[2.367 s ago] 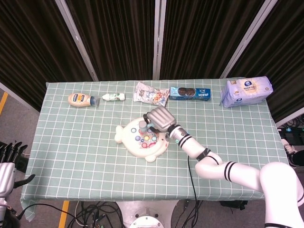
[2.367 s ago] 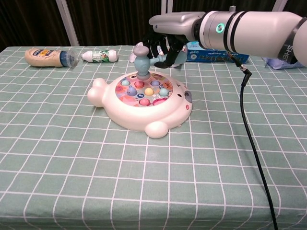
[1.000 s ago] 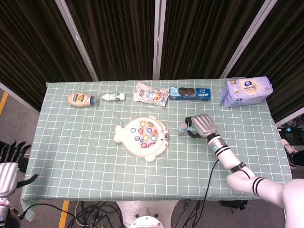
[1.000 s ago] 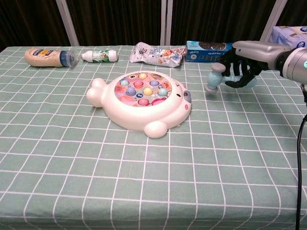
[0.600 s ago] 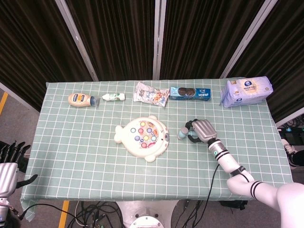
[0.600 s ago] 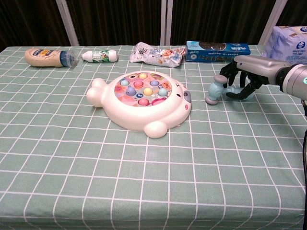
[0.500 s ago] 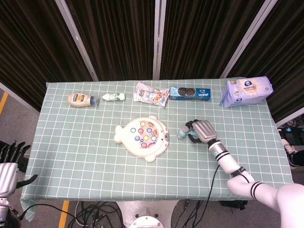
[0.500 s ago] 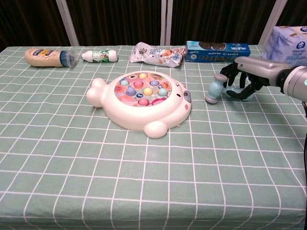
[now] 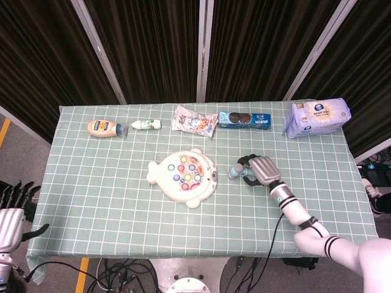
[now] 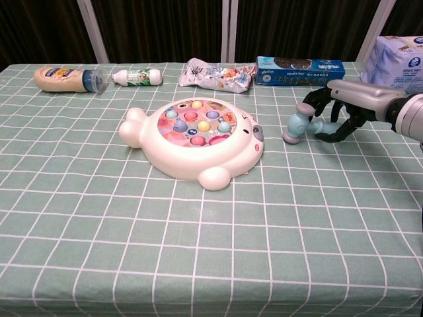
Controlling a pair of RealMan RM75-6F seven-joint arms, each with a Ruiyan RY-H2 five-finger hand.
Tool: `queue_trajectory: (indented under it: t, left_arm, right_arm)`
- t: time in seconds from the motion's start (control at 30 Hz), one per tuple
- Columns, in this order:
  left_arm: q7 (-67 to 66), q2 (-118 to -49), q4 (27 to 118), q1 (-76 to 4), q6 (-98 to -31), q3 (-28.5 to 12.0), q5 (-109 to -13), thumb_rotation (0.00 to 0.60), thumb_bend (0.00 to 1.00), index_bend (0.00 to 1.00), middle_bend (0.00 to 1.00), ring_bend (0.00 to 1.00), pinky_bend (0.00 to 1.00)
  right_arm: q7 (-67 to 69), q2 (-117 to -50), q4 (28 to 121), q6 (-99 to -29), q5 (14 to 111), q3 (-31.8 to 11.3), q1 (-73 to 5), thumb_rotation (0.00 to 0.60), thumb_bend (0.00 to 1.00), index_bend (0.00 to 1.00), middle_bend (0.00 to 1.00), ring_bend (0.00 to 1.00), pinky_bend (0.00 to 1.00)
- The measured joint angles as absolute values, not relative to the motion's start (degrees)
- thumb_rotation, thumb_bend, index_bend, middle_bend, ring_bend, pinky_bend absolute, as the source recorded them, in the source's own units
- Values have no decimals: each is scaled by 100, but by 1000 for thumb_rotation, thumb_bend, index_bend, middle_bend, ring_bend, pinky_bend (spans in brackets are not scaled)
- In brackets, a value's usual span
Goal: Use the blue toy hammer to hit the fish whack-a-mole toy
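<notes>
The white fish whack-a-mole toy (image 9: 183,177) (image 10: 195,142) sits mid-table with its coloured pegs facing up. To its right the blue toy hammer (image 9: 234,170) (image 10: 294,125) lies on the checked cloth, head toward the fish and handle pointing right. My right hand (image 9: 259,168) (image 10: 337,109) hovers over the handle with its fingers spread in an arch, and I see no grip on it. My left hand (image 9: 11,210) hangs off the table's left edge, low, with fingers apart and nothing in it.
Along the back edge lie a mayonnaise bottle (image 9: 104,128) (image 10: 63,78), a small bottle (image 9: 145,124), a snack bag (image 9: 194,121), a blue cookie box (image 9: 244,119) and a tissue pack (image 9: 316,117) (image 10: 400,63).
My right hand carried the hammer from the fish toy to the right and set it on the cloth. Its fingers have since spread away from the handle.
</notes>
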State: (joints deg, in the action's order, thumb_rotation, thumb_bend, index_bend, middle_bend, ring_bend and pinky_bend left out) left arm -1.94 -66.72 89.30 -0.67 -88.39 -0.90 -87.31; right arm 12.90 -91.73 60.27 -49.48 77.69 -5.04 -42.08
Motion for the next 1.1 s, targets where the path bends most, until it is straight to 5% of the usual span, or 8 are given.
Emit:
queue_trajectory:
  t: [0.5, 1.1]
  left_arm:
    - [-172, -6662, 8911, -120, -8857, -144, -8750, 600, 0, 149, 88, 0, 0]
    - [-209, -6786, 8794, -266, -8754, -272, -8644, 600, 0, 149, 88, 0, 0]
  right_arm:
    - [870, -8705, 6614, -5385, 7763, -575, -3917, 600, 192, 198, 245, 130, 209]
    - [-317, -6373, 9733, -8697, 7978, -136, -1347, 600, 237, 125, 189, 87, 155]
